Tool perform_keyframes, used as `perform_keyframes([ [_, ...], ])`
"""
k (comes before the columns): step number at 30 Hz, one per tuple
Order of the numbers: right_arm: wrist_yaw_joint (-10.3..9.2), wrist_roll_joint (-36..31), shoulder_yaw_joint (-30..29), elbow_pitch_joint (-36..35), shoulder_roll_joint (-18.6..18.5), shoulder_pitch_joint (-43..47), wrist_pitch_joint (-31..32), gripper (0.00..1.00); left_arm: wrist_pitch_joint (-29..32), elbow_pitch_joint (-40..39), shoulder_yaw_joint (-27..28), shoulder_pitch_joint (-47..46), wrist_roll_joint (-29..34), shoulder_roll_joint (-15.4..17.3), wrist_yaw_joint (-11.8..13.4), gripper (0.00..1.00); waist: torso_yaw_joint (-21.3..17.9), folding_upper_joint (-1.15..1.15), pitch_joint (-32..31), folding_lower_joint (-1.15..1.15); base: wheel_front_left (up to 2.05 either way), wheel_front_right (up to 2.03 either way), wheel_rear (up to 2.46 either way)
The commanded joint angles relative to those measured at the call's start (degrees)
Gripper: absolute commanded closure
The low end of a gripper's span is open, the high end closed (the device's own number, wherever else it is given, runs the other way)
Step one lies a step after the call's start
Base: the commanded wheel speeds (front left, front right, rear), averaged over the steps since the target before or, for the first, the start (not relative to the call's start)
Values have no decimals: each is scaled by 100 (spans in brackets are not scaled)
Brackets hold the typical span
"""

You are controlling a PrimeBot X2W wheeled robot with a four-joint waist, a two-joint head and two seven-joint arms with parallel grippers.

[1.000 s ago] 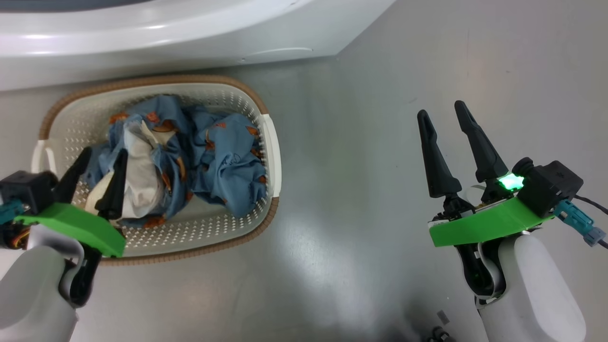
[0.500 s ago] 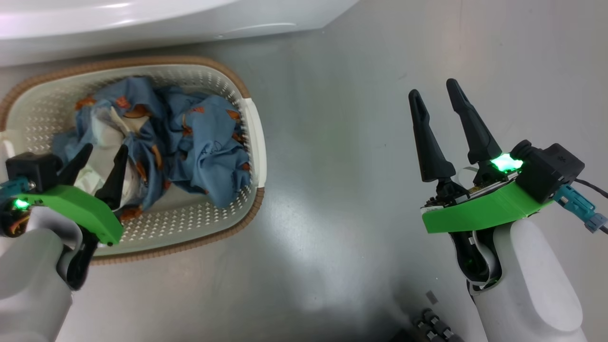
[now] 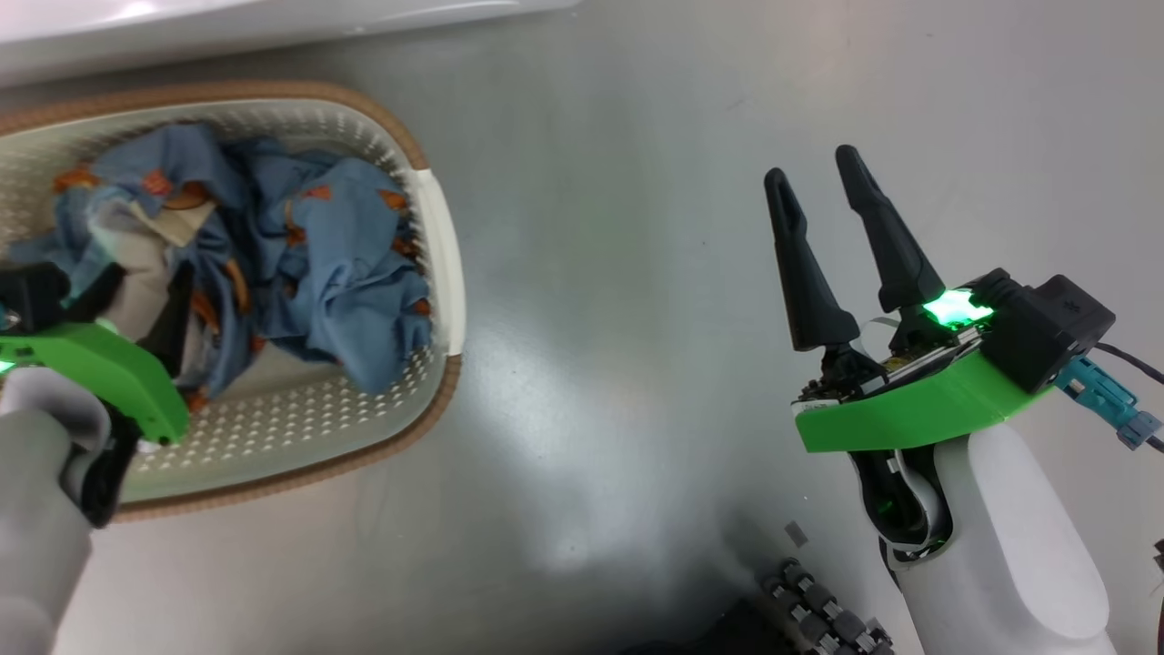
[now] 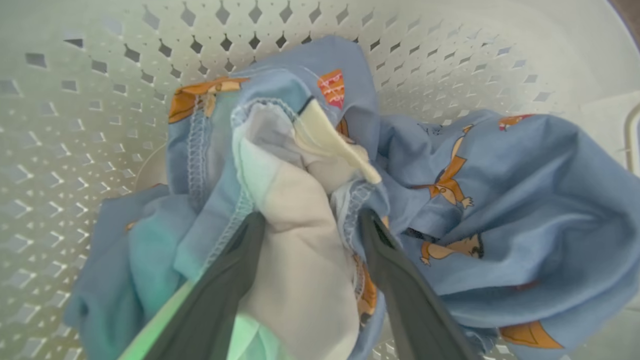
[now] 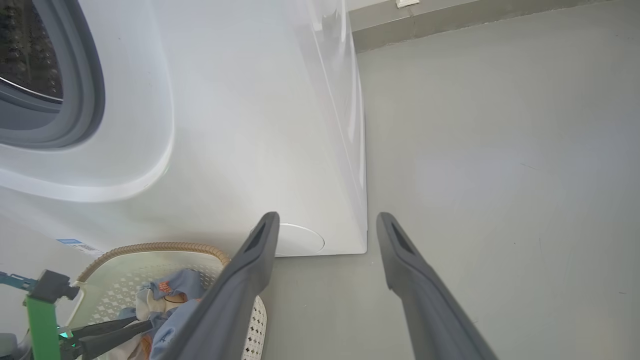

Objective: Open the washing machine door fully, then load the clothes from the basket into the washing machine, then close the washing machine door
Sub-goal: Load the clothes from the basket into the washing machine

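grey floor [image 3: 618, 273] is seen running smooth and bare between the two arms, and plenty of open room is left around the right gripper [image 3: 814, 168], which is held over it with its two dark fingers spread and nothing between them. over at the robot's left, the basket [image 3: 446, 255] is set on that floor, its far brown rim close to the white base of the washing machine [image 5: 240, 125]; whether they touch cannot be told. the clothes [image 3: 336, 264] are heaped inside the basket, with bare perforated wall left around them. now the left gripper [image 4: 312, 220] is seen coming down just over the heap, jaws parted, a fold of white-cream lining [image 4: 295, 260] framed by both fingers. orange-brown cartoon figures [image 4: 445, 187] are printed on the blue cloth. on the machine front, the grey rubber ring [image 5: 87, 100] and a slice of steel drum [image 5: 25, 50] are glimpsed, and the round filter cap [image 5: 300, 239] is tucked at the lower corner. past that corner, floor is left free up to a skirting strip [image 5: 450, 25]. a small blue sticker [image 5: 75, 245] is spotted low on the machine, its print too small to be read.
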Motion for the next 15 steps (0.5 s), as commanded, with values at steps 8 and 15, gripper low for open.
perform_keyframes([
  [8, 9, 130, 190, -190, 37, 189, -27, 0, 187, 444, -352, -316, -40, 388, -18, 0, -211, 0, 230, 0, 0, 0, 0],
  [15, 9, 129, 189, -186, 37, 184, -27, 0, 402, 656, -613, -469, -162, 295, -18, 11, -227, 0, 204, 0, 0, 0, 0],
])
